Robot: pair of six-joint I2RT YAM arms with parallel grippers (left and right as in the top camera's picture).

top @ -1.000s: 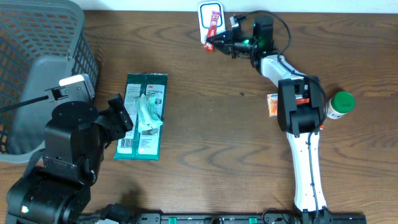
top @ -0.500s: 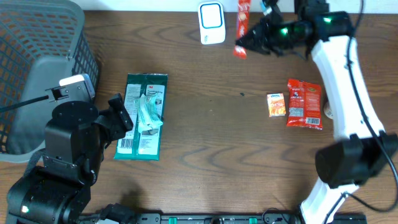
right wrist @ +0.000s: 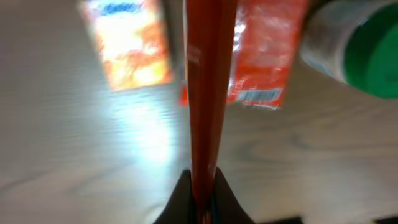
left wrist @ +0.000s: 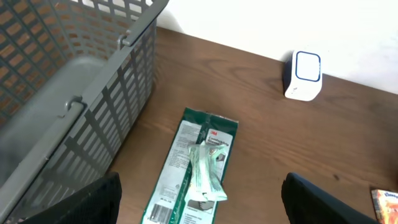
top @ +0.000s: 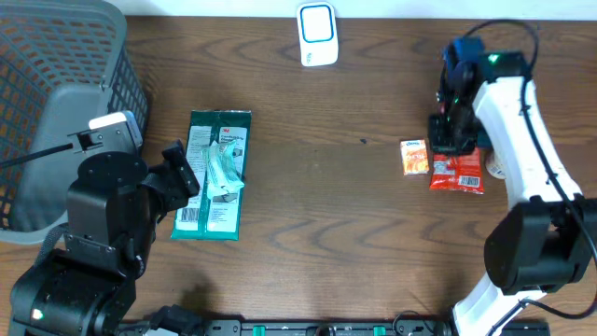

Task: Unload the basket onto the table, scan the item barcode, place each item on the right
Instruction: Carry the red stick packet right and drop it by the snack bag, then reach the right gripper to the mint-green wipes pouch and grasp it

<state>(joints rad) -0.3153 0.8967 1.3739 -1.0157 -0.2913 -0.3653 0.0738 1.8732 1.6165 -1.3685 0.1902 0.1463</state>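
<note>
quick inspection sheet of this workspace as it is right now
surface: brown wooden table, no spills seen
job's things: white scanner at the far edge; red stick packet held over the table
clutter: green packet, orange packet, red pouch, green-capped bottle, grey basket
grippers: left end effector open, near the green packet; right end effector shut on the red stick packet
cables: black cable looping at the right arm's wrist
surroundings: white wall behind the table
</note>
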